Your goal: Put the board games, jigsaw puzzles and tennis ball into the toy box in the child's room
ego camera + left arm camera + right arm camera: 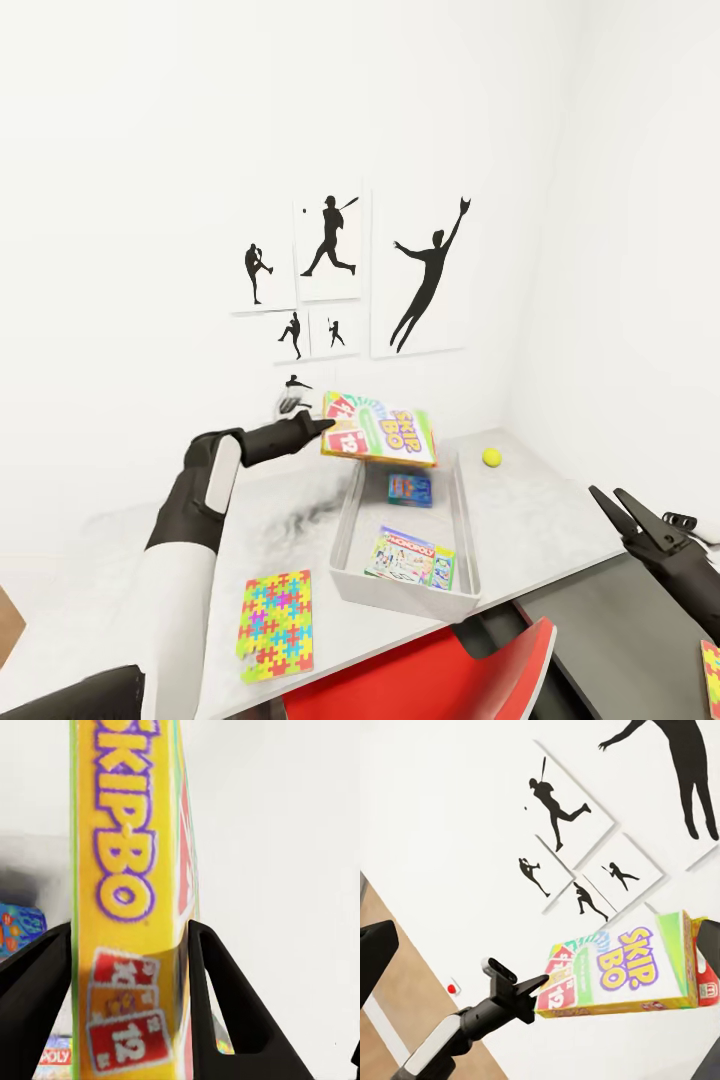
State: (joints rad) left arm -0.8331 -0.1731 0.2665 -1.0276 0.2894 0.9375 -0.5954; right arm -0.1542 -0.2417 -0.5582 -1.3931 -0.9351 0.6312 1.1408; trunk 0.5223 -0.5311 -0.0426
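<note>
The Skip-Bo board game (380, 428), a thin box with a pale green cover and yellow sides, hangs in the air over the far end of the toy box (465, 520), tilted slightly and clear of its rim. The left gripper (322, 428) pinches it at one short edge; in the left wrist view its two black fingers (217, 1005) press against both broad faces of the box. Holding it by the edge leaves the rest of the box free to drop into the bin, likely the reason for this grip.

The light grey toy box sits on the pale marbled table (560, 510) and already holds two games lying flat: a small blue and orange one (410, 489) at the far end and a Monopoly box (410, 558) at the near end.

A bright jigsaw puzzle (277, 622) lies flat on the table beside the bin's near left corner. A yellow tennis ball (491, 457) rests by the far right, near the wall.

The right gripper (618, 506) waits low at the right, fingers spread, holding nothing. Black baseball silhouette pictures (330, 255) hang on the white wall.
</note>
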